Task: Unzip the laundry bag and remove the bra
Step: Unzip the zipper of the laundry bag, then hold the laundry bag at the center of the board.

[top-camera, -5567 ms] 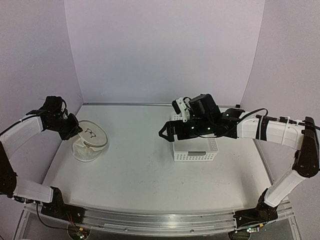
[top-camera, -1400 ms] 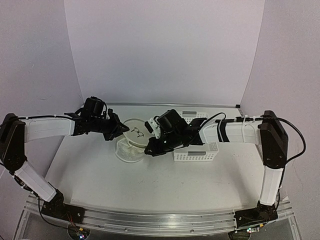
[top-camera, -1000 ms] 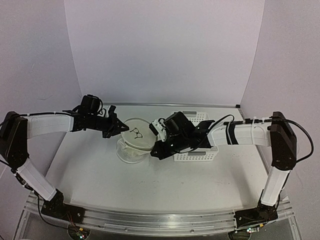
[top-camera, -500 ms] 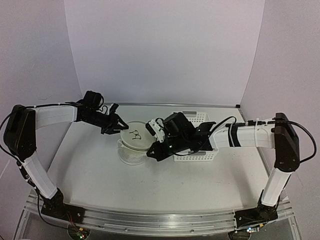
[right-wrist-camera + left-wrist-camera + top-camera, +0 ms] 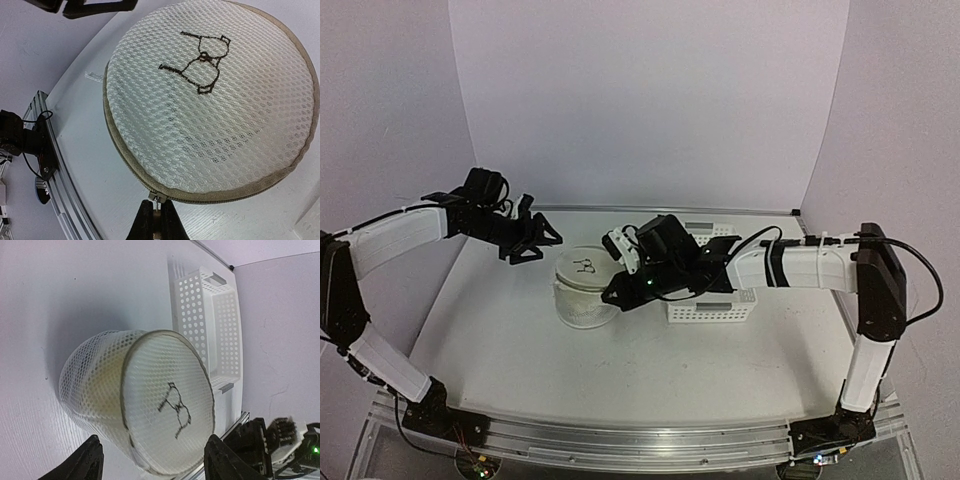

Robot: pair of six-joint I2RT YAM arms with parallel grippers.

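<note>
From above, the laundry bag (image 5: 578,300) sits on the white table (image 5: 520,350), in the middle of the frame and a bit to the left. There is a clear gap between it and the white basket (image 5: 715,312) on its right.

The left gripper (image 5: 535,245) is up and to the left of the bag, not touching it. Its two fingers are wide apart and hold nothing.

The right gripper (image 5: 610,296) is at the bag's right edge. From this high up you cannot see what it holds.

The right wrist view shows that. At the bottom middle, the two fingers are pinched tight on the little zipper pull (image 5: 159,199). The zip looks done up along the part of the rim that shows. The black bra drawing (image 5: 200,62) on the flat round face is big and clear here.

The left wrist view best shows the bag's mesh side wall. A soft yellow colour (image 5: 100,390) shows through it. You cannot tell what it is.
</note>
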